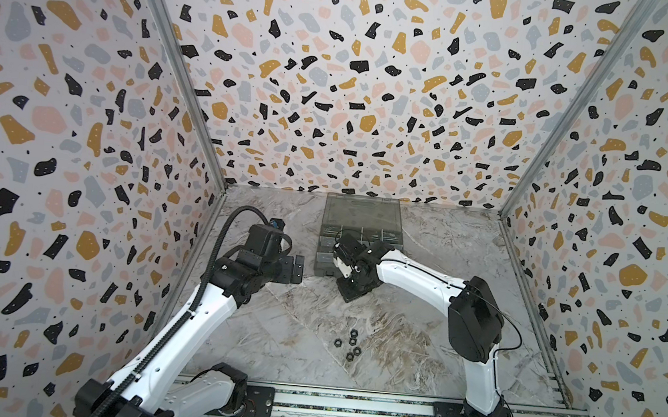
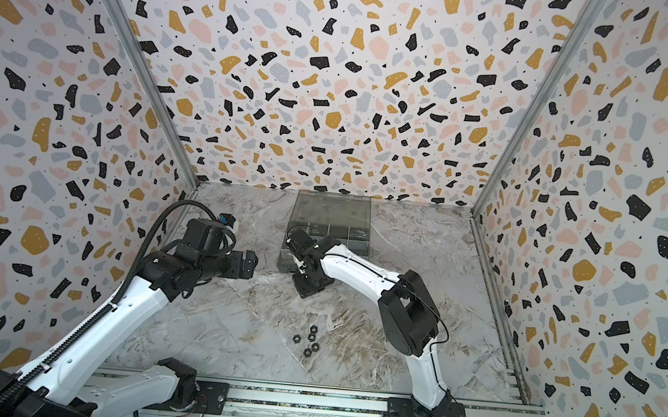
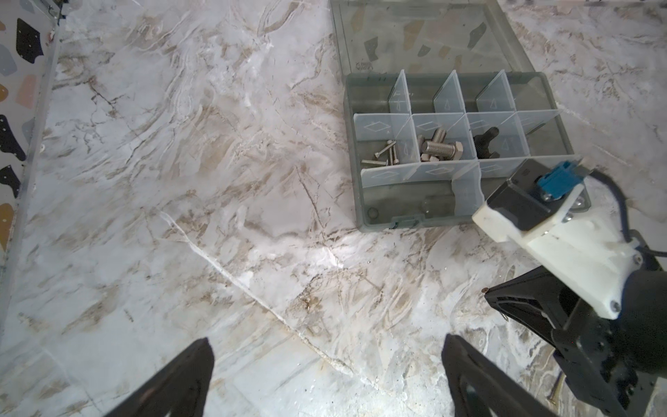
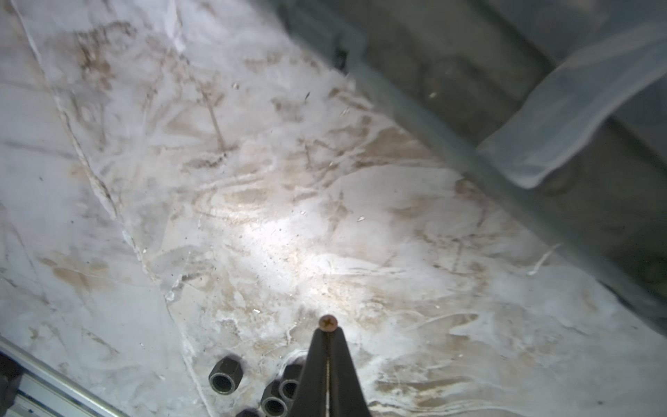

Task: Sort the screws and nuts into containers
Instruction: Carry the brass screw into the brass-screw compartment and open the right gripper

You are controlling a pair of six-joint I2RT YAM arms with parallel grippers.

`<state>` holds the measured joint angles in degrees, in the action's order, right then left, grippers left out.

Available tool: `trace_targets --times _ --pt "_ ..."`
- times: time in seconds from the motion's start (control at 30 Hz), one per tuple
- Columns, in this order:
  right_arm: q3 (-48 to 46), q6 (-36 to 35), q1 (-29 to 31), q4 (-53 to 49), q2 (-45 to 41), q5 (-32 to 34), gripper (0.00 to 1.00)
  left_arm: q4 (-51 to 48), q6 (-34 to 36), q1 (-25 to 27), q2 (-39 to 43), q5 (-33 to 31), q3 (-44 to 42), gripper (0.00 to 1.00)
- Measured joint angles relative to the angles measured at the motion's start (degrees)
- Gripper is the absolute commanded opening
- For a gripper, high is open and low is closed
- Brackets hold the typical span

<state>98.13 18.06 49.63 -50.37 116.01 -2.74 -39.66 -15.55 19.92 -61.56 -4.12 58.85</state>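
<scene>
A white-and-black robot arm on the right reaches forward and across a grey marble-patterned surface (image 1: 270, 337). Its wrist is bent so the right hand (image 4: 327, 339) points down just in front of the near wall of a translucent smoky-grey plastic organiser box (image 3: 350, 144), whose flat lid lies open. The right hand is closed tight on a tiny brass-coloured cross-head screw (image 4: 328, 322), with the head poking out beyond the fingertips.

In the left wrist view, three neighbouring compartments hold thin silver screws (image 3: 382, 155), thick silver hex bolts (image 3: 440, 148) and a black bolt (image 3: 485, 142). Five black hexagonal metal nuts (image 1: 350, 345) lie clustered on the surface, well apart from the box and nearer the arm bases.

The step appears to be carrying the pinched screw into a compartment. The hold is only at the fingertips, so the lift should be smooth and clear the box's near wall and thin dividers. The grip should loosen only once the hand is low over the chosen compartment, so the screw cannot bounce out.

The left arm hovers left of the box. Its left hand (image 1: 292, 269) is wide open and empty, pointing towards the box.
</scene>
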Motion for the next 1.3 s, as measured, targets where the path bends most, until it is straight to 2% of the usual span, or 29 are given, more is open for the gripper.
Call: trace_targets --times 0.57,0.8,1.17,1.2,1.23,1.3 --pt "9.51 -5.95 -18.29 -1.90 1.57 3.89 0.00 7.80 0.11 0.00 -12.59 6.69 8.59 0.99" --pt "16.68 -7.26 -21.20 -1.92 8.28 3.50 0.00 8.48 0.50 0.00 -18.23 8.68 12.11 0.99" --pt "19.17 -7.50 -23.37 -2.34 13.86 1.68 0.00 8.48 1.84 0.00 -25.31 10.69 17.92 0.98" --pt "19.17 -7.50 -23.39 -2.36 13.86 1.55 0.02 8.46 1.86 0.00 -25.66 10.82 17.99 0.98" --pt "19.17 -7.50 -23.39 -2.36 13.86 1.38 0.10 8.41 1.88 0.00 -26.03 11.04 18.01 0.98" --pt "19.17 -7.61 -23.39 -2.36 13.86 1.09 0.33 8.41 1.88 0.00 -26.64 11.30 18.03 0.98"
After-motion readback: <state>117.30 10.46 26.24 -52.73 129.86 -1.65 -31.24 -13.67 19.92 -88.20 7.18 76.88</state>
